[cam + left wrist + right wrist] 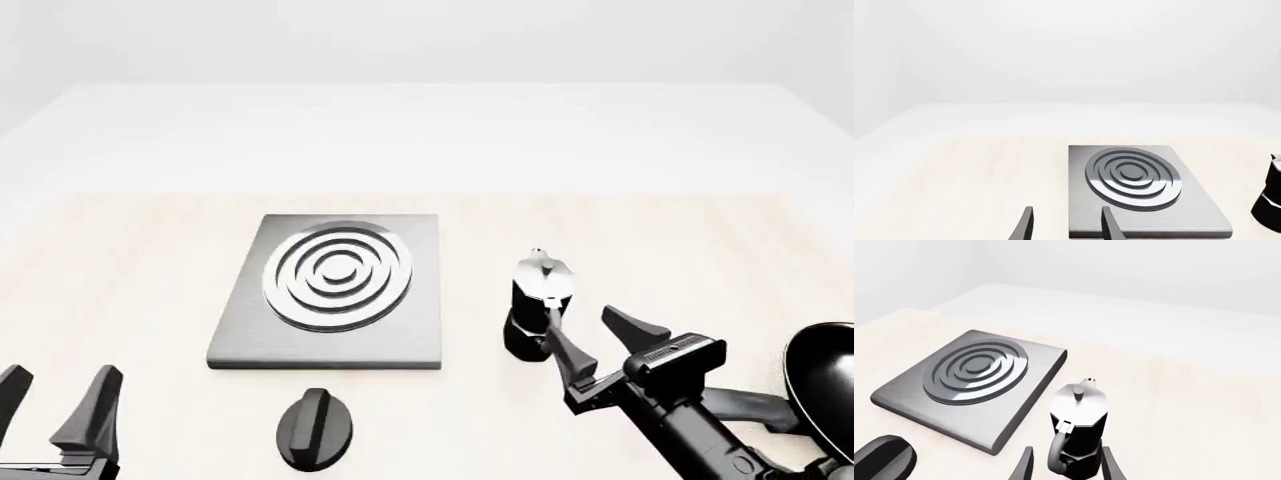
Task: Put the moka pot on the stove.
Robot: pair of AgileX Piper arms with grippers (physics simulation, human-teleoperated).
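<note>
Moka pot: upright on the table, just right of the stove — handle toward the right gripper.
Right gripper: fingers spread wide, tips flanking the pot's lower body and handle; contact cannot be told, nothing gripped.
Right arm: enters from lower right, angled toward the pot.
Left gripper: open, empty — low at the near left.
Knob: before the stove.
Frying pan: far right edge.

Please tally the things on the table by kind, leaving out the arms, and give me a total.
Moka pot: 1
Stove: 1
Knob: 1
Frying pan: 1, only partly in the front view
Total: 4
</note>
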